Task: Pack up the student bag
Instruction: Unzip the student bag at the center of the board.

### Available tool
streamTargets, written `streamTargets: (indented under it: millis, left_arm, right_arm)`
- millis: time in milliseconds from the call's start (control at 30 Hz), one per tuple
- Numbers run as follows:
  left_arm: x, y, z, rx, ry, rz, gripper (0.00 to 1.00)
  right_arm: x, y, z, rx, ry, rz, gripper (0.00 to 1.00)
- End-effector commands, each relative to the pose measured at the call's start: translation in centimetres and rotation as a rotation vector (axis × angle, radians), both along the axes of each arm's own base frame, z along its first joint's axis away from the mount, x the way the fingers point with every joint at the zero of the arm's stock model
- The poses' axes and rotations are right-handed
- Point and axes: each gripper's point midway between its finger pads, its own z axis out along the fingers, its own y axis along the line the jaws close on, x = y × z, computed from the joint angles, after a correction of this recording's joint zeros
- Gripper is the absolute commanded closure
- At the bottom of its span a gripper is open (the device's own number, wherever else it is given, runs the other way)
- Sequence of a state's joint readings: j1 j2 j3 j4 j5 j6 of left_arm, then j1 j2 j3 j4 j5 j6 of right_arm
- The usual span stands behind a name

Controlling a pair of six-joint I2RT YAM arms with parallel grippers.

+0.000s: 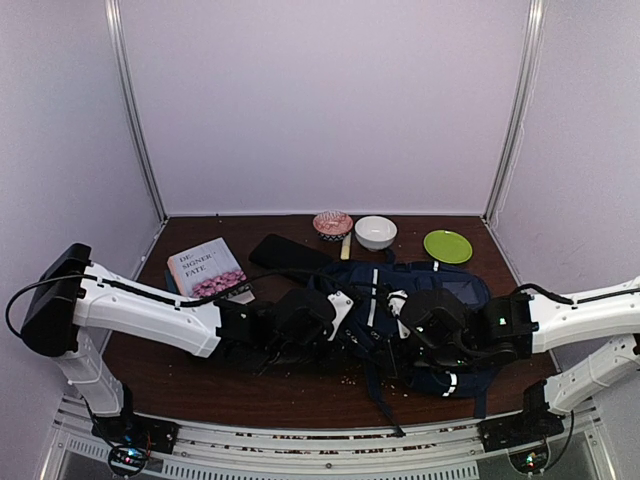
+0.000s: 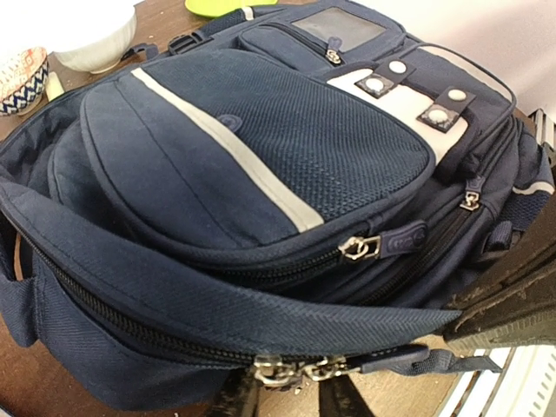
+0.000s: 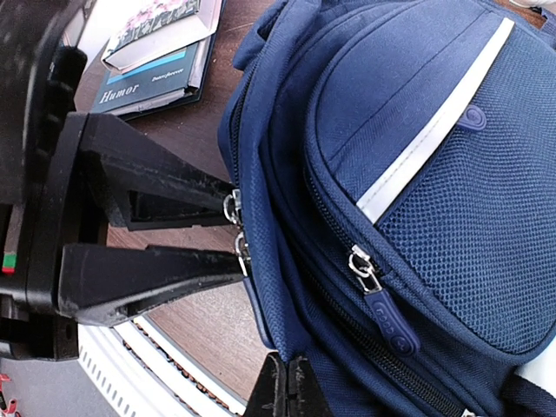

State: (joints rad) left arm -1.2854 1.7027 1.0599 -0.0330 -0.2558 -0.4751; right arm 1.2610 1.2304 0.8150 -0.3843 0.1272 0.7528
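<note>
- A dark brown wooden desk forms the base of a small booth.
- Behind the desk rises a plain, pale lilac back wall.
- Side walls of the same pale colour flank the desk.
- Slim metal posts stand at the desk's far corners.
- A pale slotted metal rail runs along the desk's near edge.
- The light is soft and even.

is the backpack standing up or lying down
Lying down: the backpack rests flat on the table, its front pocket facing up.

Navy backpack with a pale stripe fills the frame, lime-green plate and plain white bowl up top.
</note>
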Motion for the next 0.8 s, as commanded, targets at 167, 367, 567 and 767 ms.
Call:
streamTargets:
  millis: [167, 367, 567, 767]
  left_arm:
    - [0.7, 0.5, 0.6, -0.011, -0.028, 0.051, 0.75]
    - [0.7, 1.4, 0.7, -0.006, -0.034, 0.065, 0.91]
    - [0.5, 2.3, 0.7, 0.003, -0.03, 0.072, 1.0]
    - [0.3, 3.6, 0.4, 0.018, -0.029, 0.083, 1.0]
  right_arm:
    - [0.1, 1.6, 3.7, 0.133, -0.028, 0.01, 1.0]
    - [0.1, 0.9, 3.3, 0.115, -0.031, 0.0, 1.0]
    - [0.1, -0.1, 2.5, 0.06, -0.04, -0.009, 1.0]
    - [0.1, -1.4, 1.2, -0.013, -0.051, -0.013, 1.0]
